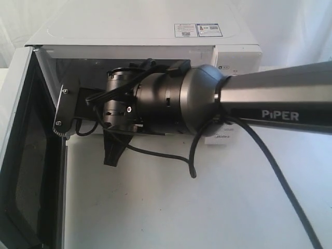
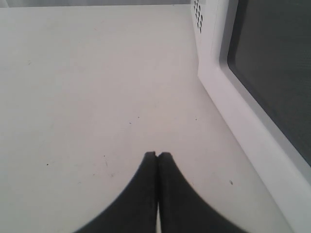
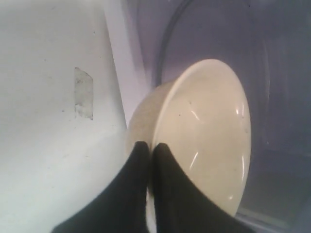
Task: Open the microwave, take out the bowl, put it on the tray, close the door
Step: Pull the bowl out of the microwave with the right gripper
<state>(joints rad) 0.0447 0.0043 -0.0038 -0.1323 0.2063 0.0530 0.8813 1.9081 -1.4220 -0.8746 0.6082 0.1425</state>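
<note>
- Right wrist view alone shows one bowl (image 3: 204, 131), my right tool (image 3: 151, 146) pinching its rim.
- One door (image 1: 21, 155), open at the microwave's (image 1: 129, 26) nine o'clock.
- My left tool (image 2: 157, 156): pressed together.

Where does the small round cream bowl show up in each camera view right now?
Exterior view: not visible; the right arm reaching into the white boxy microwave hides it.
Left wrist view: not in it.
Right wrist view: small round cream bowl mid-frame, rim pinched by the right end effector.
Shared landmark: the open white door with dark window, in exterior and left wrist views.
</note>
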